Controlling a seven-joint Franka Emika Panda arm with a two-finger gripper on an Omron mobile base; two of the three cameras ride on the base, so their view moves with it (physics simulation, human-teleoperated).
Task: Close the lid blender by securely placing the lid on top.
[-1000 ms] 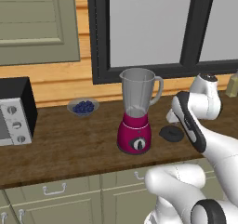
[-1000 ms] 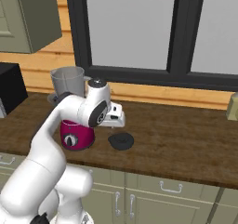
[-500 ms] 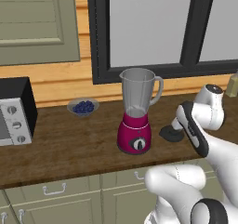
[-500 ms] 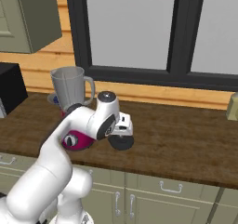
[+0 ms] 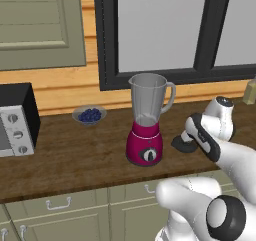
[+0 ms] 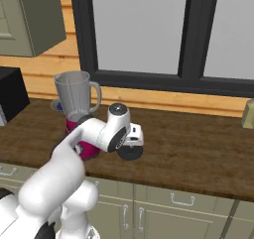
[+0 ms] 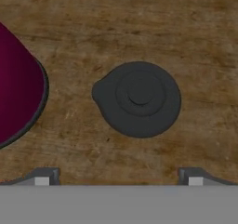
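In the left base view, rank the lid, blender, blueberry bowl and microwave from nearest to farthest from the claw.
1. The lid, on the counter just under the claw.
2. The blender, beside the lid to the left.
3. The blueberry bowl, farther left, near the wall.
4. The microwave, at the far left edge.

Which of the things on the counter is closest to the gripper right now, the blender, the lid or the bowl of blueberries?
The lid, the flat black disc lying on the counter straight below the open gripper. The blender stands beside it; the bowl of blueberries sits farther off.
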